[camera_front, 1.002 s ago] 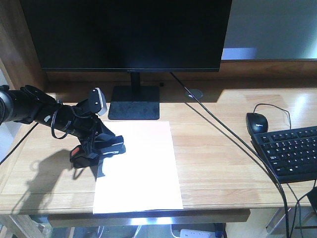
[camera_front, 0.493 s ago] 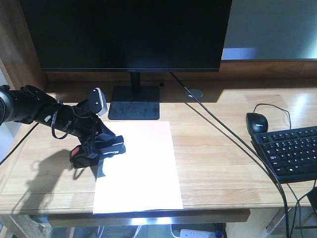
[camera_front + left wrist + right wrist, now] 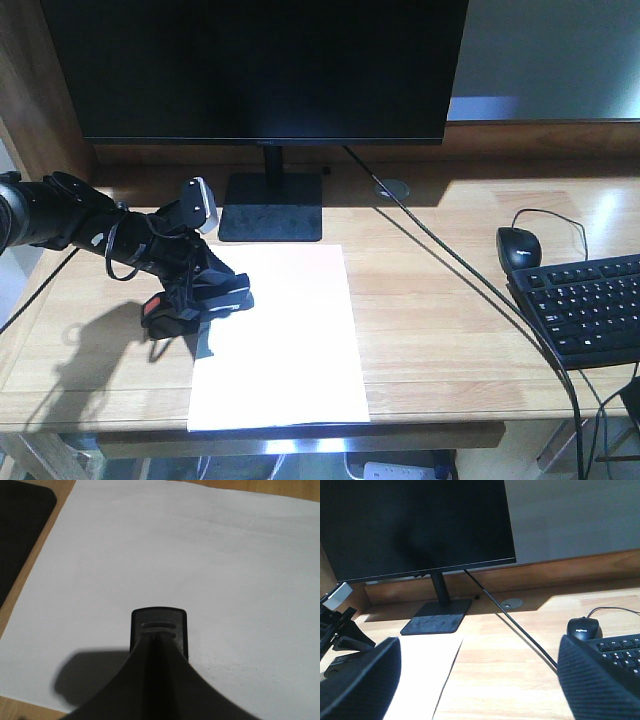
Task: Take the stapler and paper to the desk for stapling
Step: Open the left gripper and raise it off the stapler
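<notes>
**Stapler pressed down at the paper's left edge**

My left jaws [image 3: 205, 295] are pressing the stapler [image 3: 190, 305] down at the left edge of the paper [image 3: 290, 340]. The stapler's long axis is running roughly left to right in the front view, its orange-red rear end pointing left off the sheet and its black nose reaching over the white margin. In my left wrist view the nose [image 3: 159, 630] is pointing away from the camera across the sheet, and everything behind it is blurring into one dark mass, so I cannot make out my own fingers there. The paper is lying flat with its long side running from the monitor stand [image 3: 272, 207] toward the near counter edge, which it is slightly overhanging.

My right jaws [image 3: 475, 680] are hanging released, with two dark blurred fingers [image 3: 355, 680] standing wide apart and nothing between them.

Farther right, a black mouse [image 3: 519, 246] is sitting beside a keyboard [image 3: 590, 305] cut off by the frame. The mouse's logo reads 'logitech'.
</notes>
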Motion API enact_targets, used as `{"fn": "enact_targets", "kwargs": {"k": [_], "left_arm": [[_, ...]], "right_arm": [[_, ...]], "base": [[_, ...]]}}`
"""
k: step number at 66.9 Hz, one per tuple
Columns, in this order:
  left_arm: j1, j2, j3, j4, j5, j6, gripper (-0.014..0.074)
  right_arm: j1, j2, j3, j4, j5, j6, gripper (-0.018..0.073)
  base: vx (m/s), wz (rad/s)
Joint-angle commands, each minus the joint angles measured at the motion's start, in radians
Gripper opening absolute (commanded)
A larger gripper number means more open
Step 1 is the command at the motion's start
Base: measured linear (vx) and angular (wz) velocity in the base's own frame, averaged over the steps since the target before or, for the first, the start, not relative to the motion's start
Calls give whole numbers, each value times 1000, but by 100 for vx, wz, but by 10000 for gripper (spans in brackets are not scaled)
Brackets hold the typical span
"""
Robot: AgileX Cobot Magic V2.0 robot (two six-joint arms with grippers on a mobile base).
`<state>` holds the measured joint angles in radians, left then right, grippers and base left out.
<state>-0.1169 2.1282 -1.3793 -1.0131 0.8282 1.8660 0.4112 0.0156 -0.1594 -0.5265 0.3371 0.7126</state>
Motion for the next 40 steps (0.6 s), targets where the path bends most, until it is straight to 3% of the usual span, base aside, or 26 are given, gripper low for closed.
{"fn": "enact_targets", "kwargs": {"k": [1,8,16,40], "left_arm": [[-6,-29,-9,26,15,-8,-7],[-3,-77,-9,56,21,-21,-7],[0,-156,-9,109,-12,-107,-7],[22,-421,-9,331,-143,-594,-7]], "right_arm": [[-2,11,-29,-18,-63,-9,592],[-2,11,-29,-18,-63,-9,592],[-2,11,-29,-18,-63,-9,592],[-2,11,-29,-18,-61,-9,592]], "base": [[0,0],[0,0],[0,0],[0,0]]}}
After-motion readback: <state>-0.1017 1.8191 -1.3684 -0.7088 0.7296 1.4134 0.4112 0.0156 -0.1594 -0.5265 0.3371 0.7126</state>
